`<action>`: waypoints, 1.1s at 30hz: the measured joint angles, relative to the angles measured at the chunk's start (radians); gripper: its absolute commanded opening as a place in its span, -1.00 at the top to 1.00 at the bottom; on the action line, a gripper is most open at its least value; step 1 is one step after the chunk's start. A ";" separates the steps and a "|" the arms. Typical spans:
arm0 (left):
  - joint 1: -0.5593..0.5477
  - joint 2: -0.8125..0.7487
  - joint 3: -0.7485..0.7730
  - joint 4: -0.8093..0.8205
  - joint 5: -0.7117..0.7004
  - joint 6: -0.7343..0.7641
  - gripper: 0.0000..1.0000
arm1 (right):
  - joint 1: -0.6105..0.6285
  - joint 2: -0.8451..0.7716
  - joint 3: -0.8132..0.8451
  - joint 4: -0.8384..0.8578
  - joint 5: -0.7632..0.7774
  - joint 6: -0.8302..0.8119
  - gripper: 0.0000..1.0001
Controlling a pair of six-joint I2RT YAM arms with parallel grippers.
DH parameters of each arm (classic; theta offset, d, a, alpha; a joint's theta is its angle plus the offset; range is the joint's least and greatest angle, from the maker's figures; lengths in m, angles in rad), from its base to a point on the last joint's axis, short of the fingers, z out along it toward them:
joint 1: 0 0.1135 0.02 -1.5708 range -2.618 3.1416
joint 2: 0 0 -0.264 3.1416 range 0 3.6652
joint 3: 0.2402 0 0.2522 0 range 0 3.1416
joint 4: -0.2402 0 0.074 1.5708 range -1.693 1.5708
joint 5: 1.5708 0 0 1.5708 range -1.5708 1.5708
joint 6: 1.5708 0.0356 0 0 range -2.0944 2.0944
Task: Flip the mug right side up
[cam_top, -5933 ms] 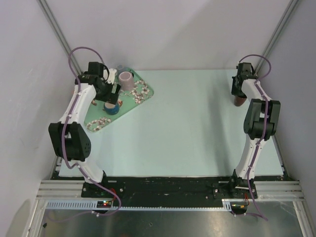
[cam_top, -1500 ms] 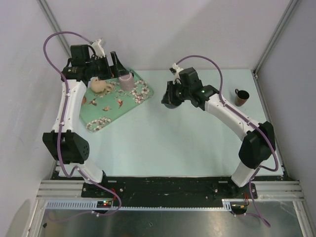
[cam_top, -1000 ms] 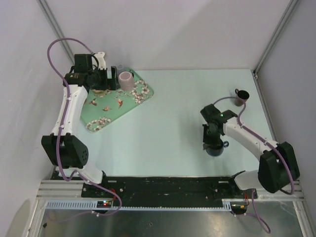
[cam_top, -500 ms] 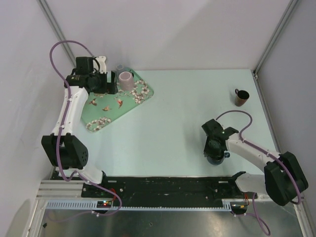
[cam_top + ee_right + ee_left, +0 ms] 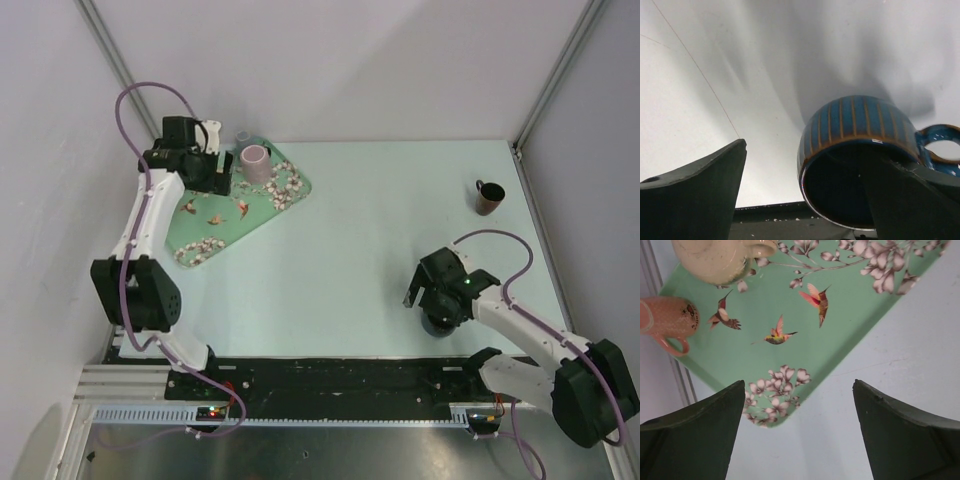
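Observation:
The blue mug with orange stripes [image 5: 855,125] stands on the table by the near edge, its dark mouth turned up toward the right wrist camera and its handle [image 5: 940,145] at the right. In the top view the mug [image 5: 438,323] is mostly hidden under my right gripper [image 5: 428,303]. My right gripper [image 5: 804,147] is open: one finger crosses the mug's mouth, and the other stands well clear to the left. My left gripper [image 5: 797,385] is open and empty above the corner of the green tray [image 5: 850,315].
The flowered green tray [image 5: 275,212] lies at the back left with a pink mug [image 5: 254,163] on it. The left wrist view also shows a cream pot [image 5: 720,257] on the tray and a salmon mug [image 5: 667,317] at its edge. A brown mug [image 5: 489,197] stands at the far right.
My right gripper has opened and let go of the blue mug, which now stands on the table. The right arm has drawn nearer to the front edge. The left arm shifted slightly.

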 measured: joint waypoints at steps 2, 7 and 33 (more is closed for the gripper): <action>0.000 0.045 0.033 -0.001 -0.011 0.034 -0.78 | 0.000 -0.023 0.015 -0.032 0.007 -0.003 -0.98; -0.004 0.171 0.138 0.005 0.006 0.294 -0.87 | 0.008 -0.066 0.117 -0.078 -0.003 -0.075 -0.99; 0.066 0.780 0.600 0.015 0.198 1.296 -0.48 | -0.029 0.047 0.334 0.054 -0.248 -0.269 -0.99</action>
